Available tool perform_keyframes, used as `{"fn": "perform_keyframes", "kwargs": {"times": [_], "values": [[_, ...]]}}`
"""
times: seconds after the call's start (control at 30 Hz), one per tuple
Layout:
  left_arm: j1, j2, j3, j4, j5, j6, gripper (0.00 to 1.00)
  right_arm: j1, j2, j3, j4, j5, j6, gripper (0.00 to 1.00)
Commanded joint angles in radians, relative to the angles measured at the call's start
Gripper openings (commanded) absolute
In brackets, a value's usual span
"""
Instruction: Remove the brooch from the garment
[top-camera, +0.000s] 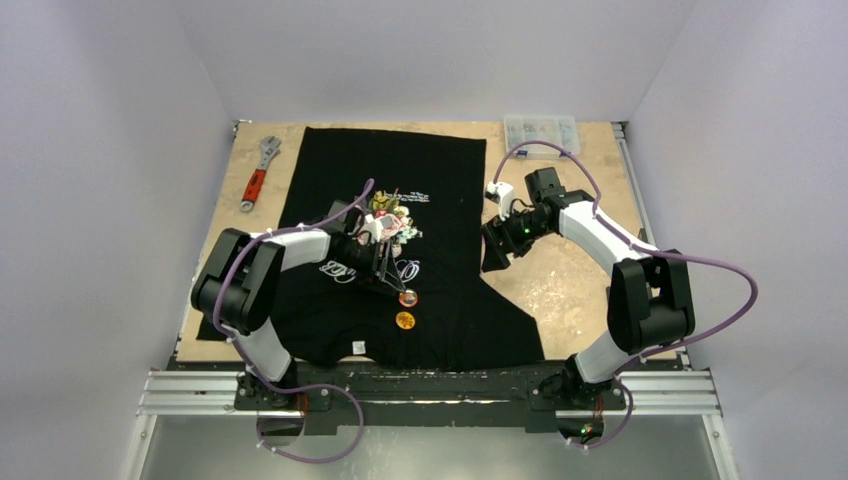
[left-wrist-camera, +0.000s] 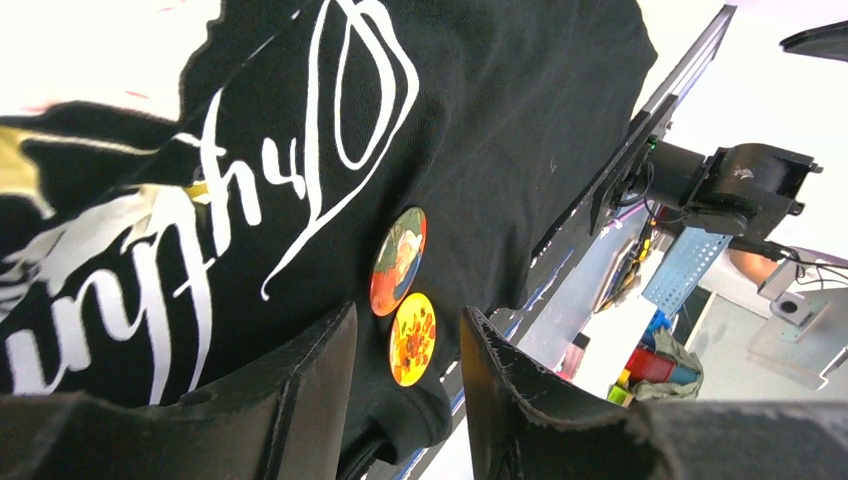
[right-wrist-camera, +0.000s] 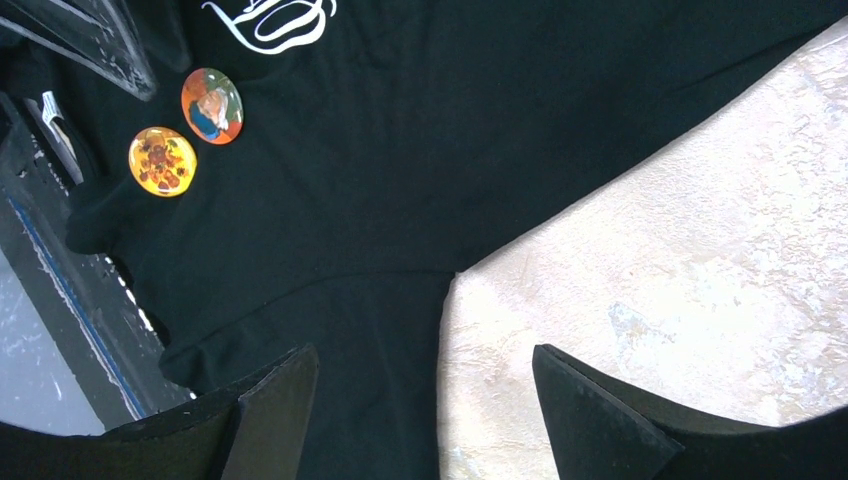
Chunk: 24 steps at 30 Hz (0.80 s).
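The garment, a black T-shirt (top-camera: 440, 190) with a rose print and white lettering, lies flat on the table. Two round brooches sit on it below the lettering: an orange-and-blue brooch (top-camera: 408, 297) and a yellow brooch (top-camera: 405, 320). My left gripper (top-camera: 392, 283) is open just above them. In the left wrist view its jaws (left-wrist-camera: 409, 310) frame the yellow brooch (left-wrist-camera: 413, 338), with the orange-and-blue one (left-wrist-camera: 398, 260) just beyond. My right gripper (top-camera: 493, 255) is open and empty over the shirt's right sleeve edge (right-wrist-camera: 380, 330). Both brooches show in the right wrist view (right-wrist-camera: 212, 105).
A red-handled wrench (top-camera: 257, 175) lies at the table's back left. A clear compartment box (top-camera: 540, 130) stands at the back right. A small black frame (top-camera: 617, 300) lies on the right. The metal rail (top-camera: 450, 392) runs along the near edge.
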Motion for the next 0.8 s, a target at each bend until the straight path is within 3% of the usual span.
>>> {"fn": "perform_keyframes", "kwargs": {"times": [0.0, 0.43, 0.77], "values": [[-0.02, 0.032, 0.046, 0.031, 0.008, 0.026, 0.4, 0.008, -0.002, 0.006, 0.03, -0.002, 0.008, 0.82], [-0.035, 0.002, 0.095, -0.002, 0.029, -0.028, 0.13, 0.023, -0.001, 0.0, 0.106, -0.018, 0.062, 0.8], [-0.076, 0.023, 0.101, -0.015, 0.02, -0.018, 0.21, 0.049, 0.007, -0.019, 0.128, -0.049, 0.085, 0.8]]}}
